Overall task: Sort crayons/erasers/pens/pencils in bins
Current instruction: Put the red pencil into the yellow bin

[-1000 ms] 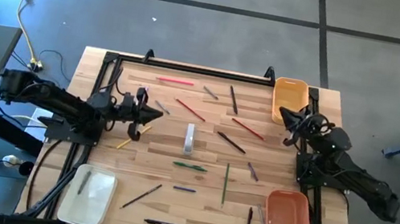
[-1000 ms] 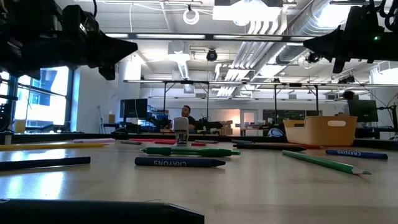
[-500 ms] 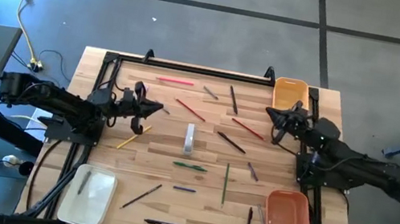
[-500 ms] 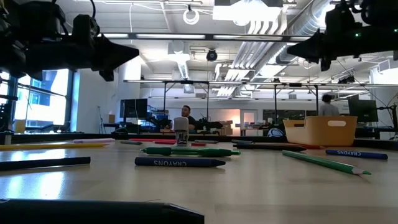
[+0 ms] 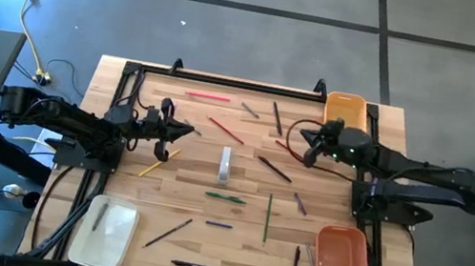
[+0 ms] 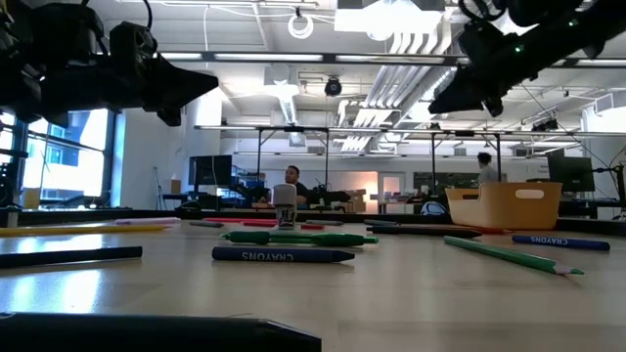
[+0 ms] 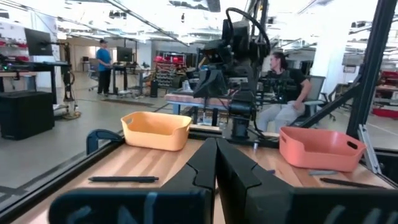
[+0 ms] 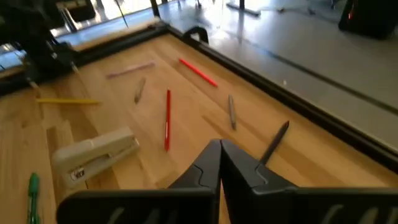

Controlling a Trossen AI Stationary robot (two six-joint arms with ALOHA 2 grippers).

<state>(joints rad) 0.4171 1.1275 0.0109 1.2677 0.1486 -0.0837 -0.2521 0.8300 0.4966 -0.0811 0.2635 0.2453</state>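
The right gripper (image 5: 305, 147) has reached farther in over the surface (image 5: 228, 247) than a moment ago, and now it hangs above a red pencil (image 5: 293, 152) near the yellow bin (image 5: 344, 112), with its jaws pressed together and holding nothing. The left gripper (image 5: 182, 130) has stayed where it was near the left edge, its jaws pressed together too. The pens (image 5: 194, 265) and pencils lie spread on the surface as before, and the orange bin (image 5: 341, 264) and white bin (image 5: 105, 234) have not moved.
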